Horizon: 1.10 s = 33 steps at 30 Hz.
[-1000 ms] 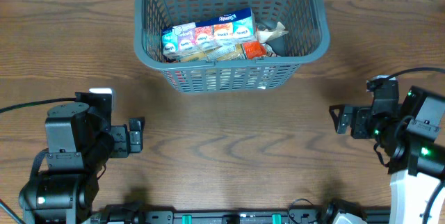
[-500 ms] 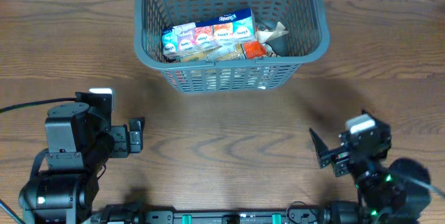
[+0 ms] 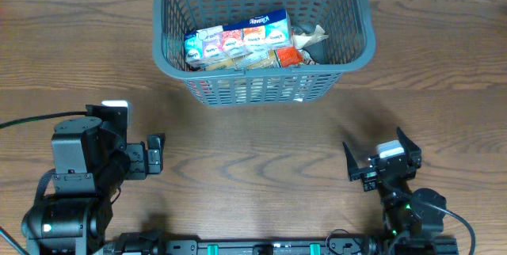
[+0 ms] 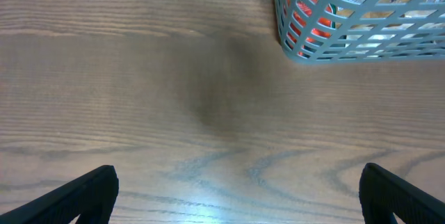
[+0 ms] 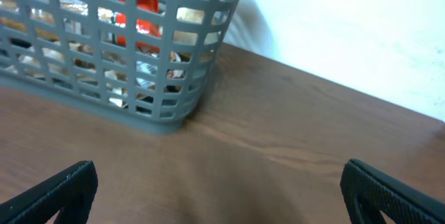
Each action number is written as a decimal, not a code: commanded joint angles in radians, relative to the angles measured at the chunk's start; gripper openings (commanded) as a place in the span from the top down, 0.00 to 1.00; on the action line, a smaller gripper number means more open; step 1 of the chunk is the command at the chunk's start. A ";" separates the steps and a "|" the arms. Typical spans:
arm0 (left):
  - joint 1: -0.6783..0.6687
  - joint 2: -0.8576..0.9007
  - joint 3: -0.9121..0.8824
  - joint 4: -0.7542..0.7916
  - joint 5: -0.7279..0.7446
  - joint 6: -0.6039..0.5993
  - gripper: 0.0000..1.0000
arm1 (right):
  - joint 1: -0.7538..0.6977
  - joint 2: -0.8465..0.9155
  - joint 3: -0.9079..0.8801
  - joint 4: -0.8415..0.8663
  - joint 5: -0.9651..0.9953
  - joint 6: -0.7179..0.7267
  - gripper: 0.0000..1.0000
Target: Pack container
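Grey slotted plastic forms the basket (image 3: 261,70), which stands at the far middle of the wooden bench (image 3: 253,140) with one long side facing the arms. Inside lies a row of snack packs (image 3: 238,39) with blue, orange and white labels, leaning against one another. An orange-red pack (image 3: 290,55) sits at the right end of the row, with a crumpled wrapper just beside it near the right wall.

At the near left the left tool (image 3: 156,152) points rightward across the bench, well apart from the basket. It is released, its jaws wide with nothing between them. Its wrist view shows two dark fingertips at the lower corners, bare wood between them, and the basket's near-left corner at the upper right, with orange showing through the slots. A black cable (image 3: 32,120) runs off to the left edge.

At the near right the right tool (image 3: 374,146) points toward the far side, also well apart from the basket. It too is released, its jaws spread and empty. Its wrist view shows the basket's near-right corner at the upper left and a pale wall (image 5: 348,29) behind the bench.
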 commanded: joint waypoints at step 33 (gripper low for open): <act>0.003 0.002 -0.005 -0.002 -0.008 -0.012 0.01 | 0.076 -0.012 -0.147 0.261 0.160 0.128 0.01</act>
